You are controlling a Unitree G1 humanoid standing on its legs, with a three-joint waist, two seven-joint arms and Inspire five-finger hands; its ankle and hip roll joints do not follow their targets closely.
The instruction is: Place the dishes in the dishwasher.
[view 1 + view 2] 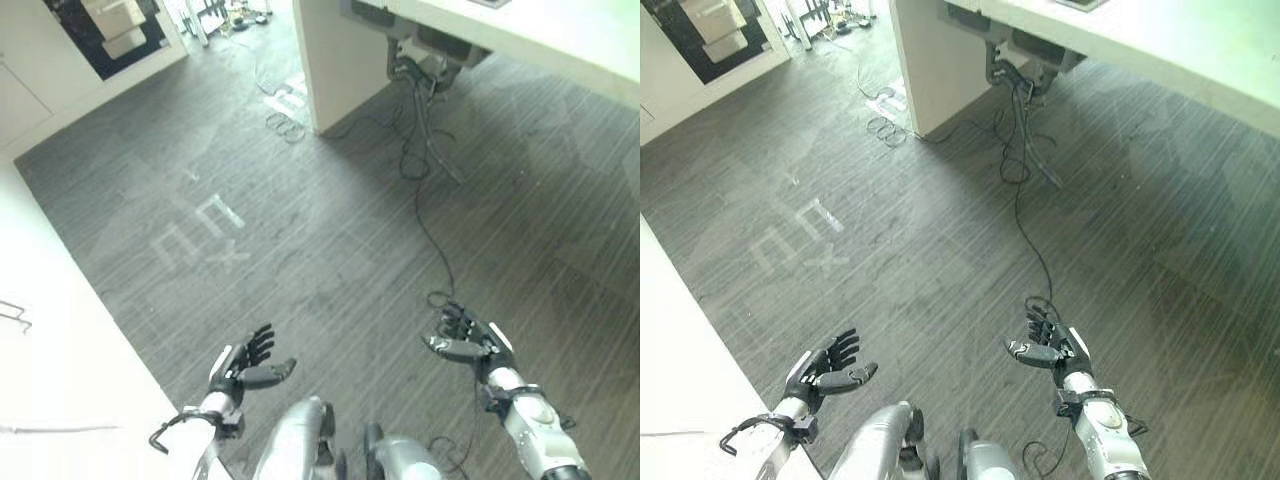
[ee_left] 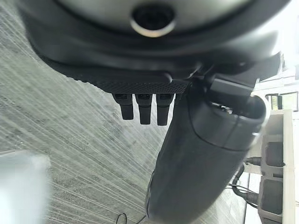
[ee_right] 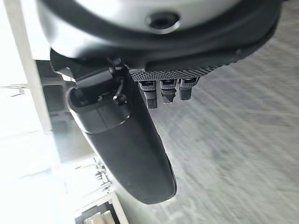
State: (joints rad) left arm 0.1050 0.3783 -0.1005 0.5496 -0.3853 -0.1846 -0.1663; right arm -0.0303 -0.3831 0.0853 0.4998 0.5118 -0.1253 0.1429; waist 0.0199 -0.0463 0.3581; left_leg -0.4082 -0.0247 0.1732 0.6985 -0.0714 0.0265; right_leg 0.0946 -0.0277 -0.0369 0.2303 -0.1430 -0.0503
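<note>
No readable words, labels or numbers appear anywhere. The one sign-like thing is a pale marking [image 1: 200, 238] on the dark grey striped floor [image 1: 330, 200], in the left centre of the left eye view: blocky, angular strokes resembling characters, too faint and broken to read. A second pale patch [image 1: 288, 98] lies on the floor in the upper centre, equally illegible.

Kitchen: grey carpet [image 1: 330, 230], white counter [image 1: 520, 30]

Dark grey striped floor [image 1: 330, 220]
</note>
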